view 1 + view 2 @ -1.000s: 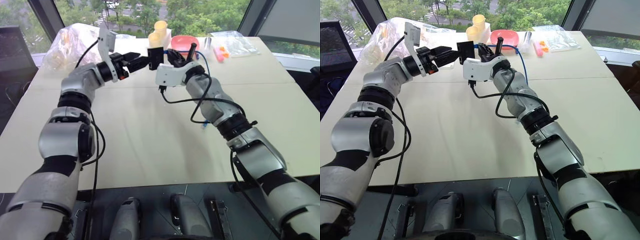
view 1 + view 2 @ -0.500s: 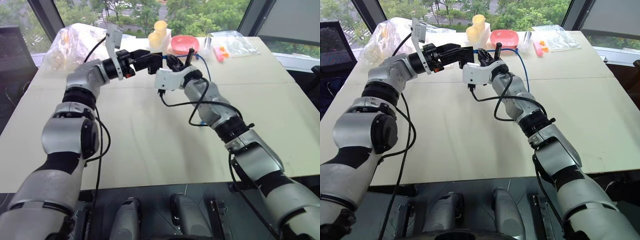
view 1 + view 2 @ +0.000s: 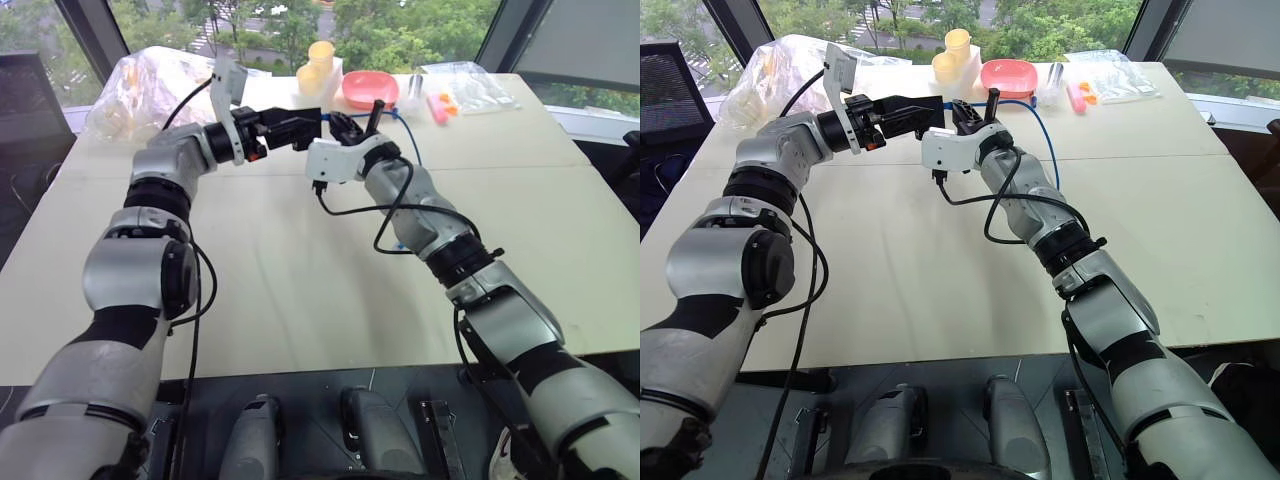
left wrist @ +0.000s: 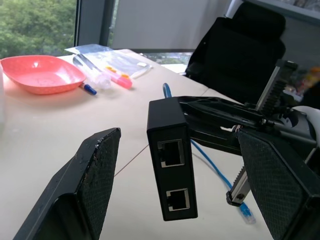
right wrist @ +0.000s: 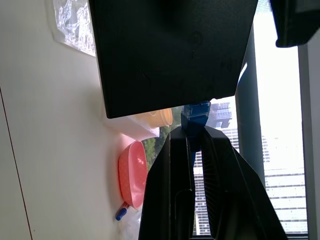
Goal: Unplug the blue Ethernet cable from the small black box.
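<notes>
The small black box [image 4: 170,165] hangs above the table with two port sockets facing the left wrist camera. My left gripper [image 4: 180,137] is open. Its fingers [image 4: 87,187] stand on either side of the box with a gap on each side. My right gripper [image 5: 195,131] is shut on the blue plug [image 5: 196,112] where it enters the box's [image 5: 170,50] far side. The blue Ethernet cable [image 3: 1045,130] runs from there down over the table, and its free clear plug [image 4: 245,211] lies on the tabletop. Both grippers meet over the far middle of the table [image 3: 300,280].
A red bowl [image 3: 370,88], stacked yellow cups [image 3: 320,60], a pink marker [image 3: 437,108] and clear plastic bags [image 3: 150,85] lie along the table's far edge. A black chair [image 4: 240,50] stands beyond the table. My right arm's black cable [image 3: 400,205] loops over the tabletop.
A second ago my left gripper's fingertips stopped short of the box. Now they flank it. My right gripper has kept its hold on the plug.
</notes>
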Tool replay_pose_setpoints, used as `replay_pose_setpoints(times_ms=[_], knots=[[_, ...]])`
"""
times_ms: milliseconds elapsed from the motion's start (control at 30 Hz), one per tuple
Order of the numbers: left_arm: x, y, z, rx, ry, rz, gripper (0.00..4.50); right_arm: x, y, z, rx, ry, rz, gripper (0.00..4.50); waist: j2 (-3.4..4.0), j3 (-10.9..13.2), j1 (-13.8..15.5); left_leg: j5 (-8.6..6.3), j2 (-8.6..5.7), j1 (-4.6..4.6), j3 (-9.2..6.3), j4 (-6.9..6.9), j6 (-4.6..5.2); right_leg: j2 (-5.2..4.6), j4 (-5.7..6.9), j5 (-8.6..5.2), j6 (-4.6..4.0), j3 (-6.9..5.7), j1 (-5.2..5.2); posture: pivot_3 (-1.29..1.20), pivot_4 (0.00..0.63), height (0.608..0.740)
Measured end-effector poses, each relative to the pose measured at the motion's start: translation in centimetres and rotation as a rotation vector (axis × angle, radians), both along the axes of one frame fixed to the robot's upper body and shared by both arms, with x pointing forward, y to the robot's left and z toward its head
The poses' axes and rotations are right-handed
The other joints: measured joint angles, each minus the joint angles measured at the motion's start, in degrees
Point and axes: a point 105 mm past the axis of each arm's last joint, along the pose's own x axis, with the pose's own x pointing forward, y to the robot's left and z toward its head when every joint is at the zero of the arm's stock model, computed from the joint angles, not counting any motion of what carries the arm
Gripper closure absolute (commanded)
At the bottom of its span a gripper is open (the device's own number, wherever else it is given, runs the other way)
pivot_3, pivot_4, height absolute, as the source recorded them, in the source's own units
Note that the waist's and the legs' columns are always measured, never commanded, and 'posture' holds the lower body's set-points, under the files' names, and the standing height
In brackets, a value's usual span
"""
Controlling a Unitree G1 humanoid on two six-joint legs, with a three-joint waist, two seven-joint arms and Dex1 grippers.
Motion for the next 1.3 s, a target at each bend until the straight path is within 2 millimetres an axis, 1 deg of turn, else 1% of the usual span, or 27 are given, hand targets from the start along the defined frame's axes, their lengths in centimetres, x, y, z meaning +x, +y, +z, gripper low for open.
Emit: replay_pose_setpoints(times_ms=[33,300,333,433,500,567,633,733,767,833,867,900,933,967,1000,1033,1100,1167,1233,1300], knots=[[0.0,0.0,0.0,-0.001,0.001,0.003,1.46,0.0,0.0,0.1,0.000,-0.003,0.001,4.50,0.00,0.00,0.00,0.00,0.00,0.00,-0.01,0.00,0.00,0.00,0.00,0.00,0.00,0.00,0.00,0.00,0.150,0.740],[0.1,0.0,0.0,-0.001,0.003,0.013,3.77,-0.4,0.5,0.6,0.004,-0.025,0.012,4.50,0.00,0.00,0.01,0.00,0.00,0.00,0.00,0.00,0.00,0.00,0.02,0.00,0.00,0.00,0.00,0.00,0.150,0.740],[0.2,0.0,0.0,-0.001,0.003,0.015,4.00,-0.4,0.5,0.6,0.004,-0.026,0.012,4.50,0.00,0.00,0.01,0.00,0.00,0.00,0.00,0.00,0.00,0.00,0.02,0.00,0.00,0.00,0.00,0.00,0.150,0.740],[0.2,0.0,-0.1,0.002,0.004,0.021,4.00,-0.5,0.5,0.5,0.006,-0.024,0.012,4.50,0.00,0.00,0.01,0.00,0.00,0.00,0.00,0.01,0.00,0.00,0.02,0.00,0.00,0.00,0.00,0.00,0.150,0.740],[0.2,0.0,-0.2,0.007,0.007,0.024,4.00,-0.6,0.5,0.3,0.010,-0.013,0.015,3.68,0.00,0.00,0.01,0.00,0.00,0.00,0.00,0.01,0.00,0.00,0.03,0.00,0.00,0.00,0.00,0.00,0.150,0.740],[0.4,0.1,-0.4,0.013,0.009,0.045,4.00,-1.2,1.0,-0.1,0.023,0.009,0.055,2.91,0.00,0.00,-0.04,0.00,0.00,0.01,-0.01,0.01,0.00,0.00,0.03,0.00,0.01,0.00,0.00,0.00,0.150,0.740],[0.5,0.2,-0.5,0.020,0.007,0.051,4.00,-1.6,1.3,-0.7,0.032,0.048,0.085,1.82,0.00,0.00,-0.02,0.00,0.00,0.01,-0.02,0.01,0.00,0.01,0.03,0.00,0.01,0.00,0.00,0.00,0.150,0.740],[0.4,0.5,-0.8,0.022,0.014,0.051,4.00,-2.0,0.6,-1.1,0.049,0.084,0.096,0.25,0.00,0.00,0.03,0.00,0.00,0.01,-0.01,0.04,0.00,0.00,0.04,0.01,0.02,0.00,0.01,0.00,0.150,0.740],[0.4,0.6,-1.0,0.022,0.019,0.049,4.00,-2.1,0.2,-1.0,0.090,0.109,0.094,0.11,-0.01,-0.01,0.08,0.00,0.00,0.01,-0.02,0.05,0.00,-0.01,0.04,0.01,0.02,-0.01,0.03,0.00,0.150,0.740],[0.3,0.9,-1.3,0.023,0.024,0.047,4.00,-2.4,-1.0,-1.1,0.237,0.207,0.100,0.11,-0.02,-0.01,0.18,0.00,0.00,0.00,-0.05,0.06,0.00,0.00,0.03,0.02,0.04,-0.01,0.06,0.00,0.150,0.740],[0.2,1.2,-1.2,0.022,0.026,0.044,4.00,-2.8,-1.5,-1.5,0.369,0.303,0.114,0.11,-0.03,-0.02,0.17,0.00,0.00,0.01,-0.08,0.07,0.00,0.01,0.03,0.03,0.05,-0.02,0.09,0.00,0.150,0.740],[0.1,1.9,-1.1,0.006,0.038,0.036,4.00,-3.8,-2.0,-2.4,0.612,0.494,0.171,0.11,-0.03,-0.02,0.14,0.00,0.01,0.03,-0.19,0.06,0.00,0.03,0.02,0.03,0.06,-0.09,0.17,0.00,0.150,0.740],[-0.1,2.3,-1.0,-0.005,0.046,0.033,4.00,-4.4,-1.7,-2.9,0.707,0.582,0.210,0.11,-0.03,-0.02,-0.04,0.00,0.04,0.05,-0.18,0.07,0.00,0.05,0.03,0.04,0.06,-0.09,0.16,0.00,0.150,0.740],[-0.5,2.6,-0.7,-0.041,0.071,-0.009,4.00,-5.5,-1.6,-3.6,0.898,0.756,0.281,0.11,-0.03,-0.02,-0.09,0.00,0.04,0.05,-0.20,0.05,0.00,0.06,0.05,0.04,0.05,-0.10,0.15,0.00,0.150,0.740],[-1.1,2.9,-0.5,-0.072,0.093,-0.053,4.00,-6.6,-1.1,-3.9,1.035,0.898,0.360,0.11,-0.02,-0.02,-0.12,0.00,0.08,0.06,-0.21,0.06,0.00,0.09,0.09,0.04,0.05,-0.12,0.15,0.00,0.150,0.740],[-1.5,3.1,-0.3,-0.092,0.109,-0.090,4.00,-7.6,-0.7,-3.8,1.107,0.993,0.428,0.11,0.00,0.00,-0.09,0.00,0.09,0.07,-0.24,0.07,0.00,0.10,0.12,0.05,0.04,-0.16,0.14,0.00,0.150,0.740],[-2.8,3.6,0.0,-0.132,0.147,-0.197,4.00,-10.2,-0.2,-2.0,1.224,1.168,0.637,0.11,-0.01,-0.01,0.07,0.00,0.09,0.08,-0.31,0.11,0.00,0.09,0.15,0.05,0.02,-0.23,0.19,0.00,0.150,0.740],[-3.8,4.5,0.4,-0.146,0.159,-0.259,4.00,-11.1,-0.3,-0.7,1.288,1.223,0.746,0.11,-0.01,-0.01,-0.01,0.00,0.09,0.19,-0.33,0.15,0.00,0.10,0.13,0.05,0.00,-0.25,0.33,0.00,0.150,0.740],[-4.7,4.8,1.0,-0.126,0.152,-0.319,4.00,-10.5,-0.6,0.2,1.386,1.233,0.784,0.11,-0.01,-0.01,0.04,0.03,0.10,0.22,-0.35,0.17,-0.01,0.09,0.11,0.05,-0.02,-0.25,0.37,0.00,0.150,0.740],[-5.2,4.9,1.2,-0.106,0.146,-0.350,4.00,-10.0,-0.7,0.8,1.443,1.240,0.806,0.11,0.00,-0.01,0.16,0.03,0.12,0.23,-0.37,0.21,-0.01,0.08,0.12,0.06,-0.03,-0.25,0.41,0.00,0.150,0.740]])
